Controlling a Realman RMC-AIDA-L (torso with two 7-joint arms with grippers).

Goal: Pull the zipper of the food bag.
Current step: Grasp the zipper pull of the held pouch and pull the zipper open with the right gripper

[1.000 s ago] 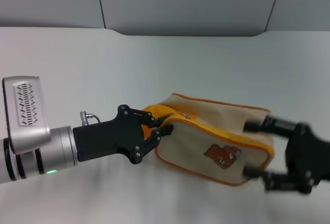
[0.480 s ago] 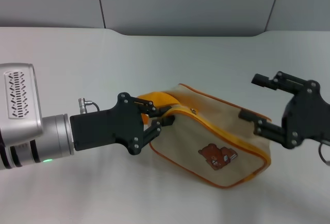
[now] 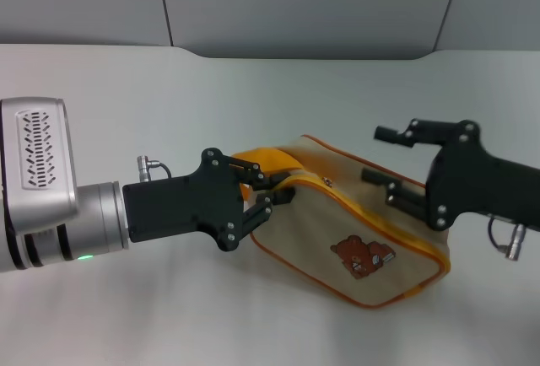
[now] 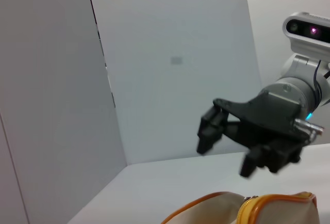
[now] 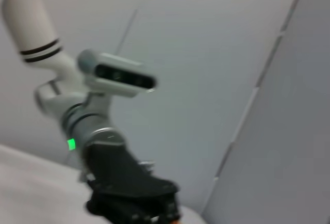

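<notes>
The food bag [image 3: 354, 227] lies on the white table, beige with orange-yellow trim and a brown bear picture [image 3: 363, 252]. The zipper [image 3: 380, 221] runs along its top front edge, with a small pull tab [image 3: 326, 182] near the left end. My left gripper [image 3: 263, 194] is shut on the bag's left end, by the orange-yellow handle [image 3: 261, 162]. My right gripper [image 3: 384, 157] is open, over the bag's right half, its fingers pointing left toward the tab and apart from it. The left wrist view shows the right gripper [image 4: 219, 131] above the bag's top [image 4: 227, 211].
The white table [image 3: 211, 96] stretches behind and to the left of the bag, ending at a grey wall [image 3: 295, 3]. The right wrist view shows mostly my left arm [image 5: 111, 146] and the wall.
My right gripper has moved left from the bag's right end over the bag, open. The bag's right end swung a little. My left gripper kept its hold.
</notes>
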